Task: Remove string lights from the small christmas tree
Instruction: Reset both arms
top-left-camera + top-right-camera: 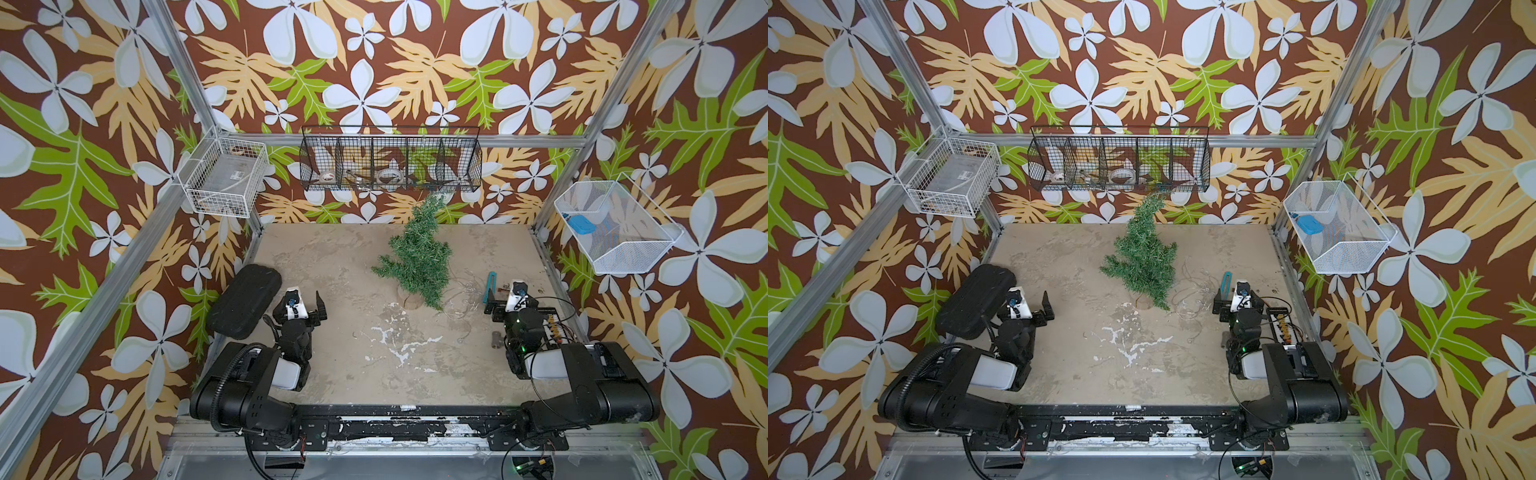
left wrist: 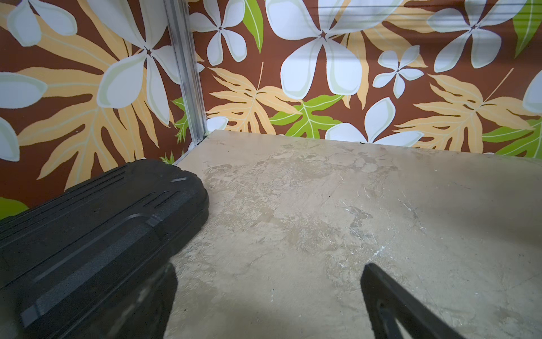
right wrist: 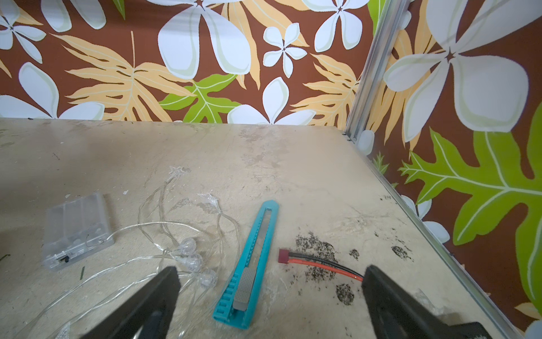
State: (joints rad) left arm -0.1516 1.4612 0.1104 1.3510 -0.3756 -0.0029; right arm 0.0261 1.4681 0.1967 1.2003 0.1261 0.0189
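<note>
Both sets of jaws are spread wide with nothing in them: left gripper [image 2: 268, 290] beside the black case [image 2: 96, 234], right gripper [image 3: 269, 274] over a teal box cutter [image 3: 249, 264]. The string lights [image 3: 187, 255] are lying loose on the table [image 1: 332, 249], just right of the small christmas tree [image 1: 415, 253] mid-table.

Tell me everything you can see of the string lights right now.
The string lights are a thin clear wire strand with small round clear bulbs, wired to a clear rectangular plastic box. They lie in loose loops flat on the table, between the small christmas tree and a teal utility knife. No strand shows on the tree; nothing grips them.
</note>
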